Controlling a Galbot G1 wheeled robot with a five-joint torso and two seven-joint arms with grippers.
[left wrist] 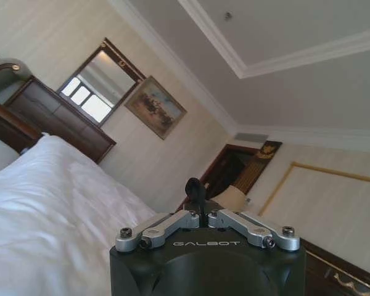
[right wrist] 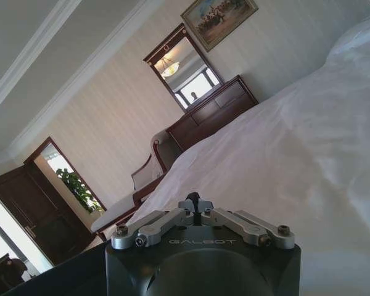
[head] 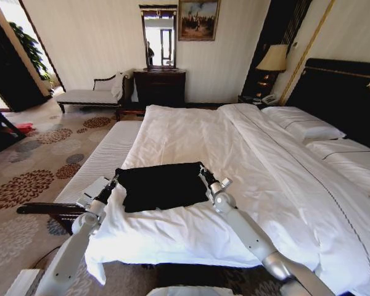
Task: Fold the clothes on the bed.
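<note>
The clothes, a black garment, hang from my two grippers over the white duvet near the foot of the bed. My left gripper is at the garment's far left corner. My right gripper is at its far right corner. The cloth spans straight between them. In the left wrist view the left gripper has its jaws together with a small black lump at the tips. In the right wrist view the right gripper is likewise closed, low over the duvet.
A pale striped bench runs along the bed's left side above patterned carpet. Pillows and the dark headboard are at the right. A dark dresser with mirror, a chaise and a lamp stand by the far wall.
</note>
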